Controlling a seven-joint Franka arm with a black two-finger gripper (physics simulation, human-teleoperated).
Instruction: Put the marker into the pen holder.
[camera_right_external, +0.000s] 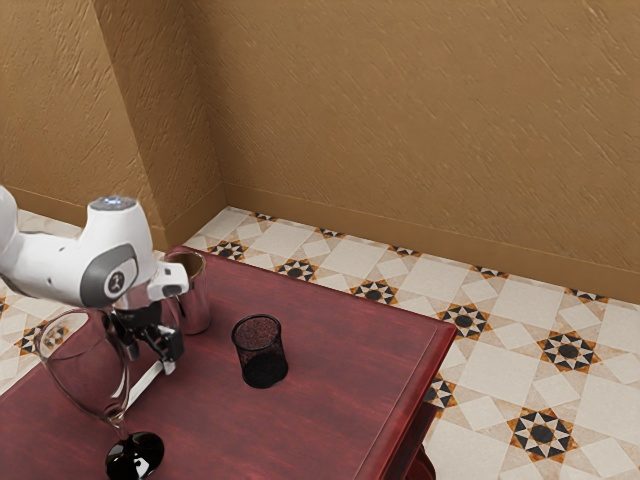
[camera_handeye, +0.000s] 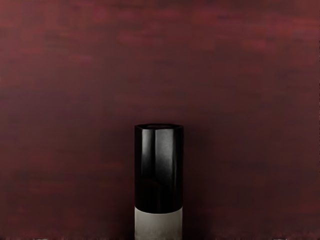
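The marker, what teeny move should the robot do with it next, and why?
I'd gently squeeze the gripper, to be sure of its hold before any lift. The marker is right at the gripper, low by the table, but I can't tell if it's gripped. The pen holder stands apart, so a loose marker might drop on the way.

No words, numbers or signs (nor labels) can be read.
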